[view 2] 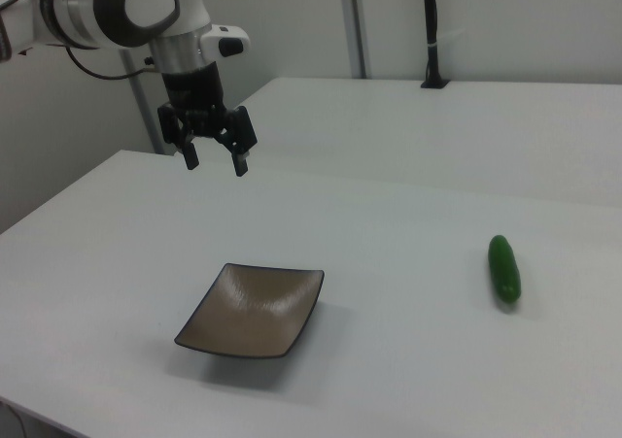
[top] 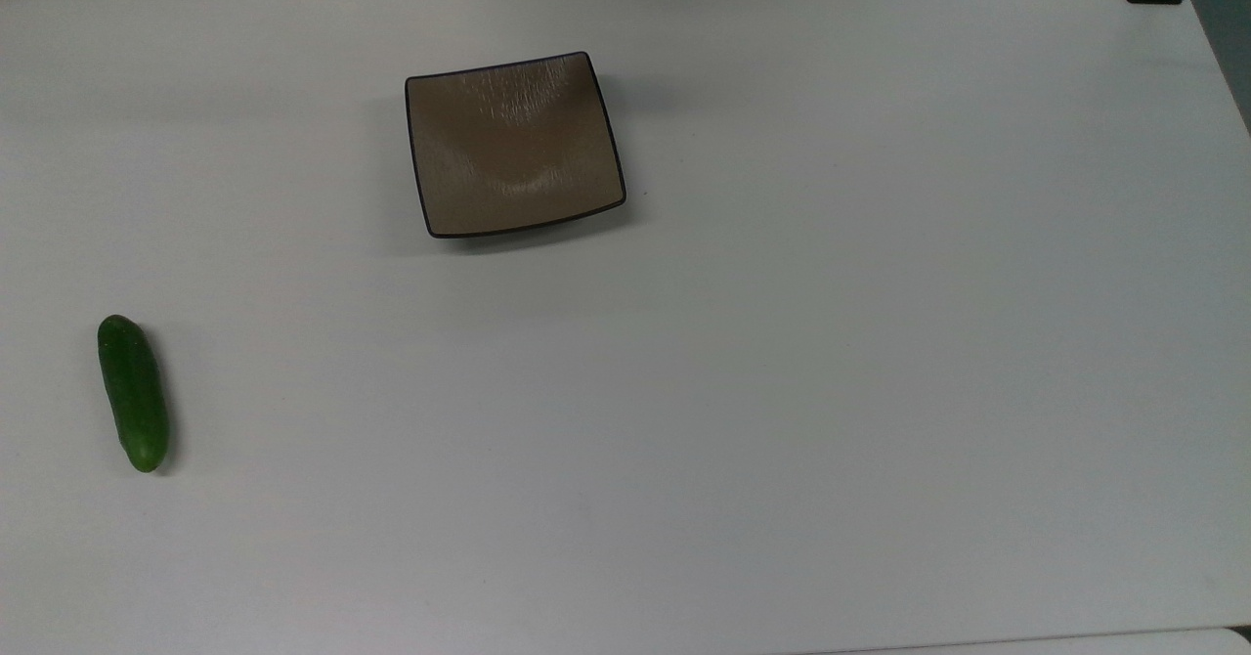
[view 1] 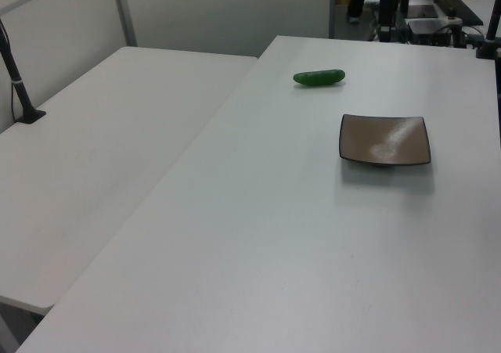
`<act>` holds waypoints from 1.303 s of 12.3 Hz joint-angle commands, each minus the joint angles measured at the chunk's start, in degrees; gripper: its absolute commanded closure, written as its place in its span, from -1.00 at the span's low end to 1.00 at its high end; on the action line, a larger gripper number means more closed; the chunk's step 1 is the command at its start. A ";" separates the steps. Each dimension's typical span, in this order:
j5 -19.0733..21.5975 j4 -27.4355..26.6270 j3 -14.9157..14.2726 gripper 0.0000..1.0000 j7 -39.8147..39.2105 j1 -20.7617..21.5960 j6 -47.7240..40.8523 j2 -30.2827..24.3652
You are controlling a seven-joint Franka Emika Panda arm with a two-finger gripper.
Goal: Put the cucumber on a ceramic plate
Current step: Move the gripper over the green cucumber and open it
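That cucumber (top: 134, 393) looks to me like a light, firm little thing with a smooth, slightly glossy skin, so I would expect it to be a bit slippery and inclined to roll; the sensible hold is across its narrow middle, fingers closing on its two long sides, and gently, so the skin is not bruised. It is dark green, short and stubby with rounded ends and a faint curve, clearly shorter than the ceramic plate (top: 514, 147) is wide. It lies flat on the white table (top: 782, 391), close to the table's left edge in the top view, well apart from the plate, which sits bare nearer the far edge. The plate is square, glossy brown-taupe, with a thin dark rim and upturned edges. The gripper (view 2: 213, 155) hangs in the air above the table beyond the plate in the right view, fingers spread apart and holding nothing.
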 commanded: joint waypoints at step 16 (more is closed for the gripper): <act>1.11 -0.77 -0.49 -1.00 -5.52 -1.27 2.28 -0.49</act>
